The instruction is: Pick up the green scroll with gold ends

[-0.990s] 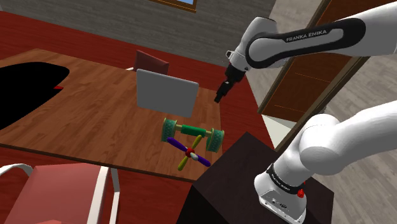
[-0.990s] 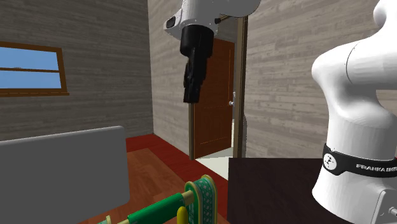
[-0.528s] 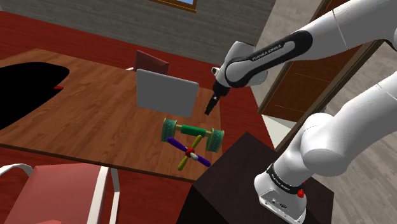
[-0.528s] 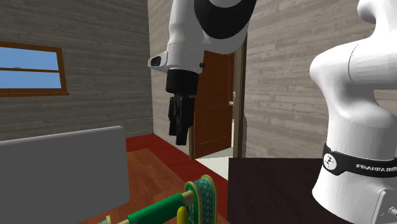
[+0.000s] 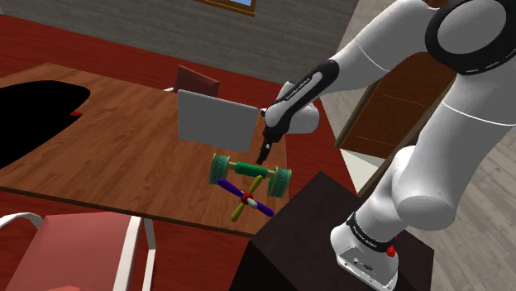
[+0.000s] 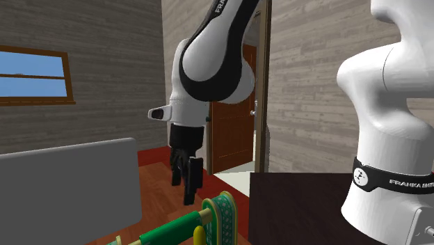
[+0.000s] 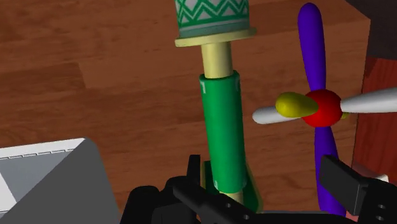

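Your arm rises from the stand (image 5: 331, 240) at the shoulder view's 5 o'clock and bends over near 1 o'clock. From there the forearm slants down toward the middle. The gripper (image 5: 264, 153) hangs there nose-down over the wooden table (image 5: 124, 165), just at the scroll's 12 o'clock.

The green scroll (image 5: 250, 171) lies flat on the table near its stand-side edge, with a grey box (image 5: 215, 120) at its 11 o'clock. A small toy with purple, yellow and white prongs (image 5: 246, 198) sits at its 6 o'clock.

In the wrist view the gripper (image 7: 261, 172) has its fingers (image 7: 343, 181) spread wide, clasping nothing. The scroll (image 7: 222, 127) runs lengthwise away from the hand, close beside one finger (whether they touch, you cannot tell). The toy (image 7: 321, 108) lies beside the scroll.

The scroll's near end is tucked behind the hand's black body. Its far end, zigzag-patterned with a cream rim, is cut by the picture's edge. In the second exterior view the gripper (image 6: 188, 191) hangs at the scroll's 12 o'clock. The scroll (image 6: 177, 228) is clipped by the frame at 6 o'clock, and the fingers overlap, so their gap is unreadable there.
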Robot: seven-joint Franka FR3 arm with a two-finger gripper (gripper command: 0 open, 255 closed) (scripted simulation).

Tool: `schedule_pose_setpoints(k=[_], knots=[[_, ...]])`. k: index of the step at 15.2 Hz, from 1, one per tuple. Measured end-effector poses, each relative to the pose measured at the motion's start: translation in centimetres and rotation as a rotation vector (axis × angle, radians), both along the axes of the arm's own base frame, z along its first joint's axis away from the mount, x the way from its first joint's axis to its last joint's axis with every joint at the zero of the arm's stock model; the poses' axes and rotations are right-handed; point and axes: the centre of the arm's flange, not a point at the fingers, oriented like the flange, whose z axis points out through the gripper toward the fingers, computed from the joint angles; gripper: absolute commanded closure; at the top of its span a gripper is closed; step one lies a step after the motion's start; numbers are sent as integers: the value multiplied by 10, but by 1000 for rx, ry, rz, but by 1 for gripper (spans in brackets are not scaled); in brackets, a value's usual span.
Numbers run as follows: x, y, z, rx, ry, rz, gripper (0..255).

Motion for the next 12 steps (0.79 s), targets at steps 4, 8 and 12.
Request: schedule_pose_setpoints(k=[4,8,12], knots=[[15,2,-50,-19,-4,83,0],[24,1,-82,-26,-6,116,0],[25,3,-102,-26,-6,119,0]])
